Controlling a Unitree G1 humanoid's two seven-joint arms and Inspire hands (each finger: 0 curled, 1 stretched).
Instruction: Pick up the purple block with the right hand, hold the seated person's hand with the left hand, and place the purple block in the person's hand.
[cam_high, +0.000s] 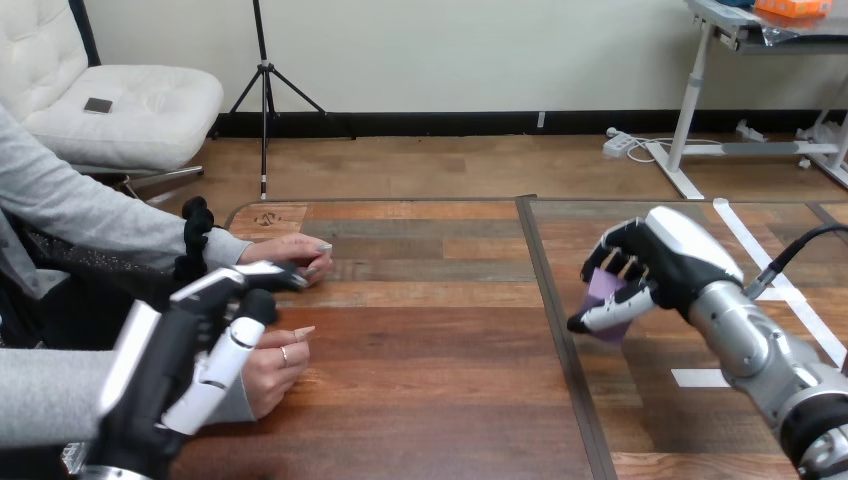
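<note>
Wooden desk (430, 400) under me, and my right hand (660, 265) has its fingers curled round the purple block (604, 290), over the desk's right half. My left hand (200, 345) sits straight-fingered against the person's nearer hand (275, 365), not wrapped round it, so I'd sort that hold out first, then carry the block across slowly. Block's small, flat-faced, pale violet, half hidden by my fingers.

Left arm enters at lower left; the left hand (172, 350) is turned on edge, fingers extended forward and thumb straight. Right arm enters at lower right, silver forearm angled inward; the right hand (668, 250) has fingers and thumb curled round the purple block (603, 287).
</note>
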